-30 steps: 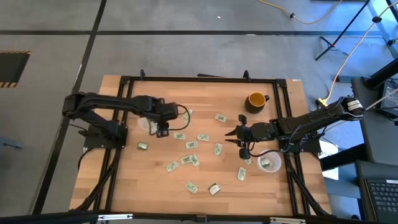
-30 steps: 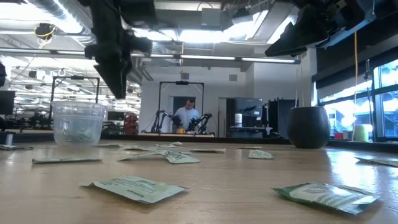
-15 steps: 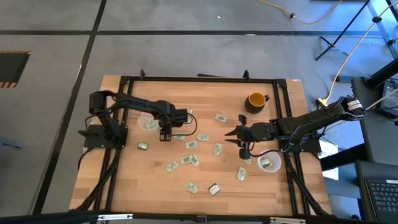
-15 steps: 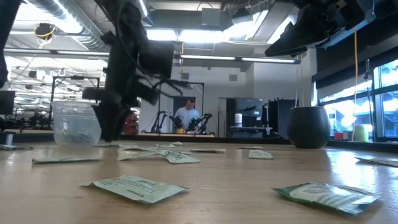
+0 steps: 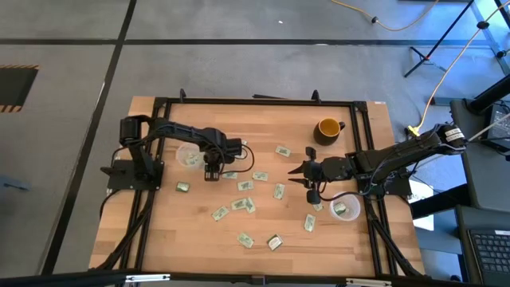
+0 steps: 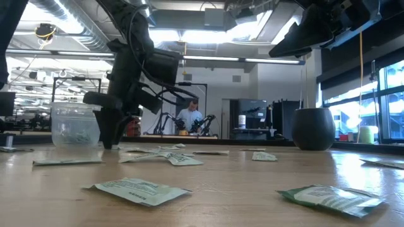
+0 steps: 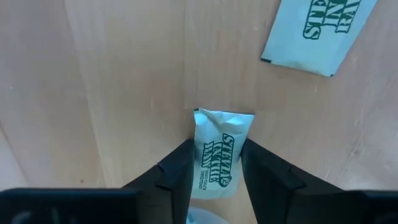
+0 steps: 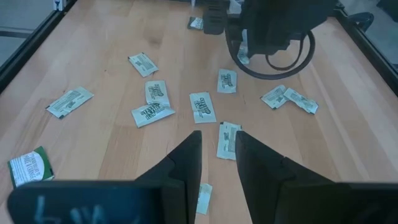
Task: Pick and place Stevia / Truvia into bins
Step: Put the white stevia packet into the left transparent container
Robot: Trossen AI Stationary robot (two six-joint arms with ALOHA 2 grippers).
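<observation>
- Left gripper point(image 7: 214, 163) is down at the tabletop point(image 5: 263, 231), its fingers closing on a Stevia packet point(image 7: 214, 151) just beside the left bin point(image 5: 190, 155).
- Right gripper point(image 5: 296, 173) hovers above the tabletop near the right bin point(image 5: 344, 210), fingers slightly apart and empty.
- Other packets point(image 5: 243, 206) lie scattered between the arms.
- Black mug point(image 5: 327, 128) with a yellow inside stands at the far side.

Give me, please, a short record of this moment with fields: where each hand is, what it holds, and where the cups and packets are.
left hand: low over the table beside the left cup, fingers closing around one Stevia packet
right hand: raised over the table's right side, holds nothing
left cup: near the left arm, packets inside
right cup: at the right edge, packets inside
loose packets: scattered across the table's middle
mug: black with a yellow inside, far right part
</observation>
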